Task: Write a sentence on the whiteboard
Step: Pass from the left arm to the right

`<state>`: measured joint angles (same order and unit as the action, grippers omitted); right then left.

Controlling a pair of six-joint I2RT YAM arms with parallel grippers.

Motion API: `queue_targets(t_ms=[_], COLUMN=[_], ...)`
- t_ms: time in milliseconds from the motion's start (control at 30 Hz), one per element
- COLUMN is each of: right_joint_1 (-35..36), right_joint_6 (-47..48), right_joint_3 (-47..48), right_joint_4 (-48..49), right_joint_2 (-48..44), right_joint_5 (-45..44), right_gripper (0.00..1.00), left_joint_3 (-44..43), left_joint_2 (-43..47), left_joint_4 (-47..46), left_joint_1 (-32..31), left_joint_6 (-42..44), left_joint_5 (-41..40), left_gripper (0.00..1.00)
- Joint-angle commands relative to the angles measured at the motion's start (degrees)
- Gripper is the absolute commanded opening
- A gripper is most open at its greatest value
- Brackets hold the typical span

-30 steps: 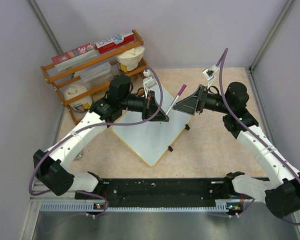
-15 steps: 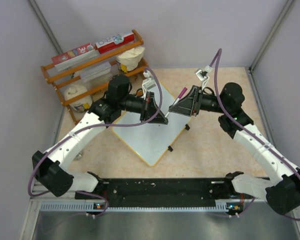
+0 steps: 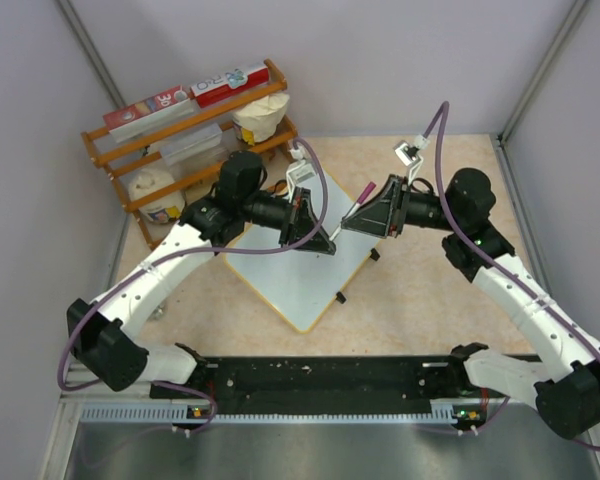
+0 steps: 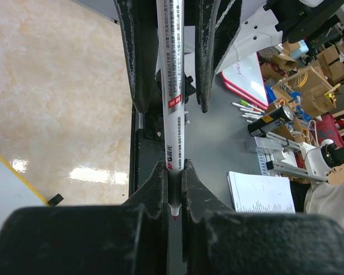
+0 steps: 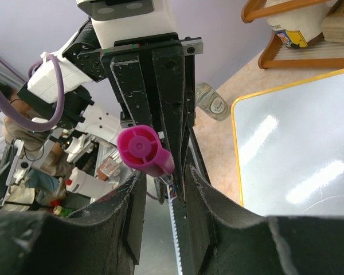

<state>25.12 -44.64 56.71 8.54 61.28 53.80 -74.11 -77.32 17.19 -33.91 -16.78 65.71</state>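
The whiteboard [image 3: 300,275] lies flat on the table, white with a yellow rim; it also shows in the right wrist view [image 5: 298,149]. My left gripper [image 3: 325,240] hovers over its far part, shut on a white marker [image 4: 173,86] near its bare red tip. The marker slants up and back to its magenta end [image 3: 364,190]. My right gripper [image 3: 348,222] faces the left one, its fingers open on either side of the white barrel, which leans on one finger with a gap to the other.
A wooden rack [image 3: 190,130] with boxes and containers stands at the back left. Two small black clips [image 3: 342,297] sit on the board's right edge. A black rail [image 3: 330,375] runs along the near edge. Walls close in on three sides.
My right gripper has moved left toward the left gripper and now straddles the marker's white barrel. The marker has tipped slightly lower. The left gripper keeps its hold.
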Motion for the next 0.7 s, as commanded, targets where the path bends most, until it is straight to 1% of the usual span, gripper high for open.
queue_targets(t_ms=[0,367,500,667], right_joint_1=[0.45,0.45,0.45,0.45], right_joint_6=[-0.18,-2.29,-1.33,0.00], right_joint_3=[0.68,-0.02,0.07,0.07], right_joint_4=[3.24,5.70,3.59,1.31], right_joint_2=[0.25,1.83,1.92,1.92], right_joint_5=[1.48,5.35,7.10,8.25], right_gripper=[0.32,0.25,0.21,0.19], left_joint_3=[0.80,2.47,3.09,3.53], left_joint_2=[-0.11,-0.20,-0.11,-0.29], left_joint_4=[-1.98,-3.04,-3.04,-2.34], left_joint_1=[-0.37,-0.54,-0.54,-0.54], left_joint_6=[0.52,0.43,1.04,1.57], left_joint_5=[2.14,2.31,2.40,2.75], left_gripper=[0.00,0.00,0.00,0.00])
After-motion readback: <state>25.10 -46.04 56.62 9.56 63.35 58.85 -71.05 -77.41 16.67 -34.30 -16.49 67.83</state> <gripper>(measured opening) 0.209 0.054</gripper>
